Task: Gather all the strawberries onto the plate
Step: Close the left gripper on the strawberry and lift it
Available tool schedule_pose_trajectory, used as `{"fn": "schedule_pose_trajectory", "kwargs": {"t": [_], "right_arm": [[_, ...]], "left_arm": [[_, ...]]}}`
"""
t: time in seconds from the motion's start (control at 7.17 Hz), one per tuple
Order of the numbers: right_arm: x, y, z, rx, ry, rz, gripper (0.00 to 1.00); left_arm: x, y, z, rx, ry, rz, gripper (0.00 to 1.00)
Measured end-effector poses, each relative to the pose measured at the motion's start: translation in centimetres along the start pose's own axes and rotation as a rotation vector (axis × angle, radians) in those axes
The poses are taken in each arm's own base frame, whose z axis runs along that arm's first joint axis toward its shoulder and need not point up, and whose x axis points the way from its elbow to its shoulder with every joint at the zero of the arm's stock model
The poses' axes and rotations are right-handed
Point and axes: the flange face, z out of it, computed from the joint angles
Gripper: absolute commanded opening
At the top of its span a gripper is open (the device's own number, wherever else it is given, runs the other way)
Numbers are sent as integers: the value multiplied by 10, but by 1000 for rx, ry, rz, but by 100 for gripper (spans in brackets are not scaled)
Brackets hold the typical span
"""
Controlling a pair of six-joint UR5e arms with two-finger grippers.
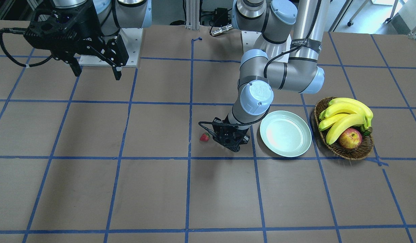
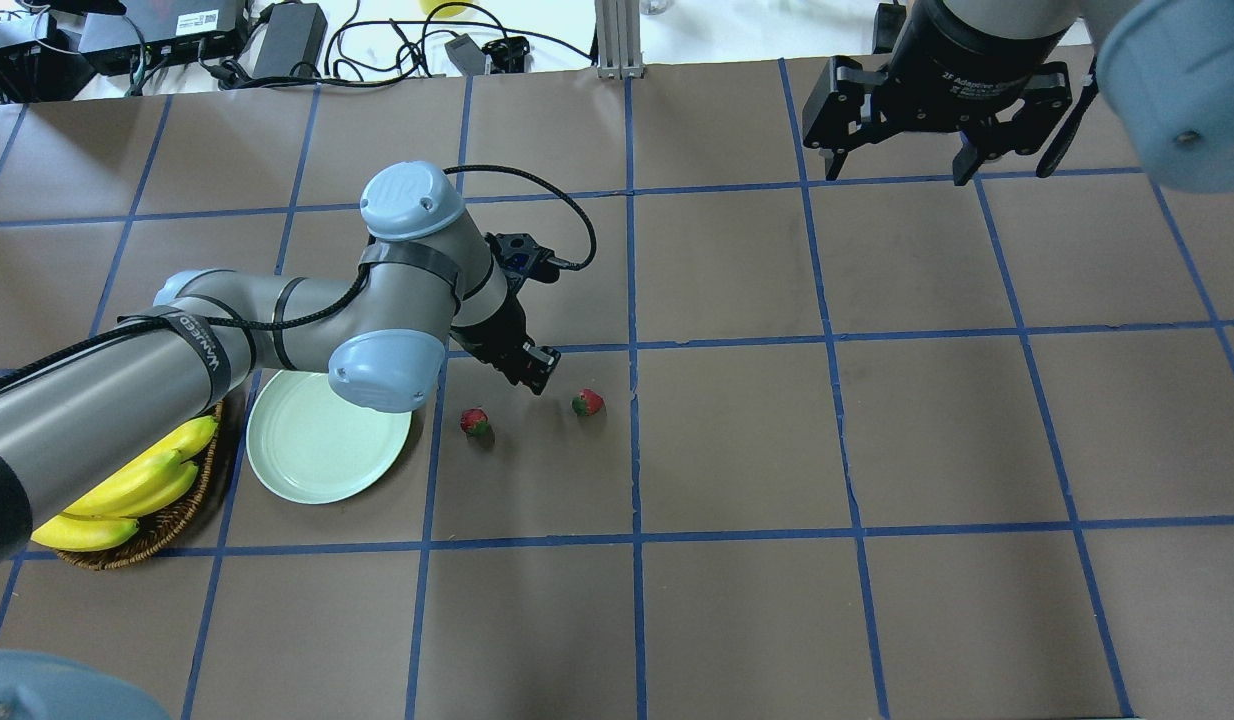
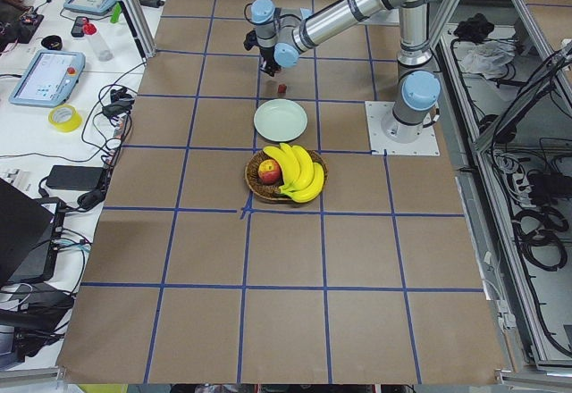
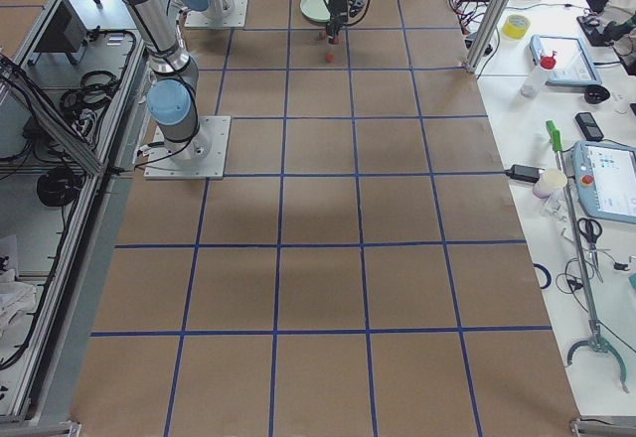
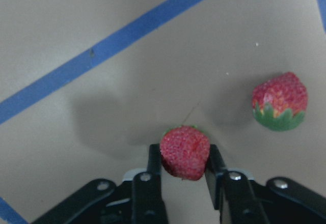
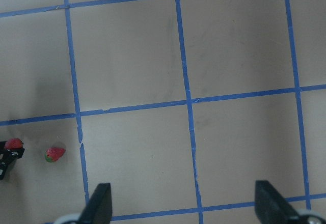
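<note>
Overhead arrangement, read from the robot's left to its right. At the left end of the table [image 2: 737, 450], a brown paper surface ruled with blue tape, a wicker basket [image 2: 142, 540] holds a bunch of bananas [image 2: 127, 485] and, as the front-facing camera shows, an apple [image 1: 350, 138]. Just right of the basket lies the plate [image 2: 317, 450], pale green and glossy. A joint of the left arm hides part of its far rim in this view, and all three strawberries are outside it. Right of the plate, across one tape line, the first strawberry [image 2: 474, 421] rests on the paper, near the plate but not touching it. Next comes the left gripper [image 2: 537, 372], pointing down, a little farther from the robot than that berry. The wrist camera shows its two fingers [image 5: 154, 165] pressed against the sides of the second strawberry [image 5: 184, 151], which they pinch with the leafy cap turned away from the camera. Whether this berry touches the paper cannot be told. Just right of the gripper, the third strawberry [image 2: 587, 402] lies on the paper, apart from the fingers and close to a tape line. Well to the right, toward the far side of the table, the right gripper [image 2: 897, 168] hangs above the paper with its fingers spread wide.
</note>
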Motion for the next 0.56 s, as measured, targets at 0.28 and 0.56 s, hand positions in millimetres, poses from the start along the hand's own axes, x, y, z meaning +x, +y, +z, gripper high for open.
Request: {"fn": "schedule_pose_trajectory", "kwargs": {"t": [0.28,0.56], "right_arm": [[0,0,0,0,0,-1,100],[0,0,0,1,1,-7,100]], "left_arm": [[-47,-6,-59,-51,-26,-79,0],[-128,26,-94,-126,-49,-230,0]]}}
